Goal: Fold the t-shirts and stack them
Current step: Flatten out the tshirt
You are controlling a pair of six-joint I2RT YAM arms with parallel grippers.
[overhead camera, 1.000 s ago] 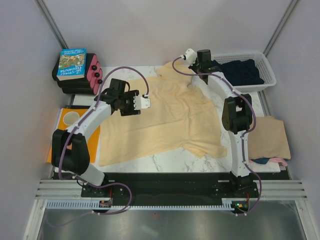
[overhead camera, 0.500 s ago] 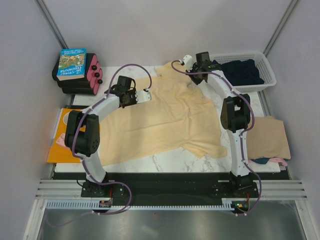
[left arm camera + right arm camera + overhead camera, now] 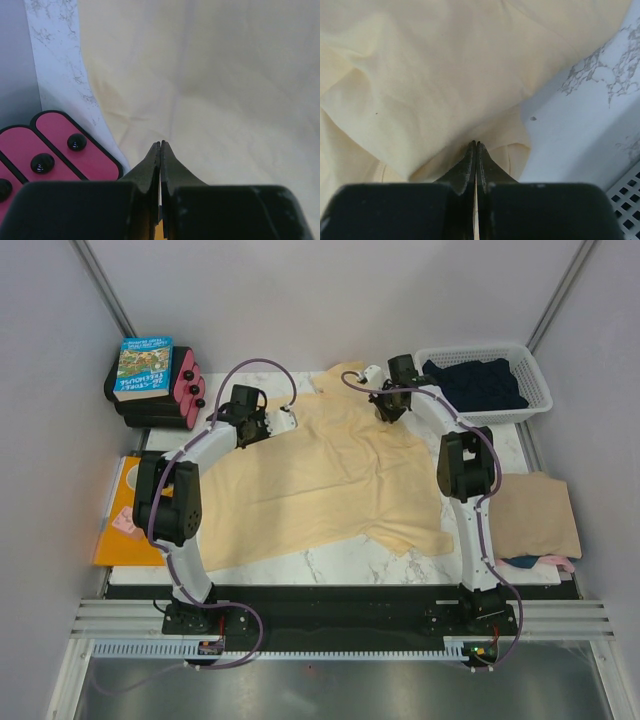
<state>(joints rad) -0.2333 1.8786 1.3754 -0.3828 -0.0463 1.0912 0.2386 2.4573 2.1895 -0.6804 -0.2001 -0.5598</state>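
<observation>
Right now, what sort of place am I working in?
Probably a robot test cell set up for folding laundry: plain grey walls box in a marble-look table with a metal rail at its near edge, and a yellow t-shirt lies spread near a white basket of dark clothes.

large t-shirt (image 3: 330, 475): pale yellow, plain
folded t-shirt (image 3: 540, 515): tan
t-shirt in basket (image 3: 480, 382): dark navy
basket (image 3: 510, 414): white
table (image 3: 340, 562): white marble, grey veins
flat sheet (image 3: 105, 550): orange
case (image 3: 65, 150): pink panels, black edging

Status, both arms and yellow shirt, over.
Left gripper: fingers shut on pale yellow t-shirt, far left edge. Right gripper same, far right edge. Shirt unfolded. Pink case close beside left fingers.
</observation>
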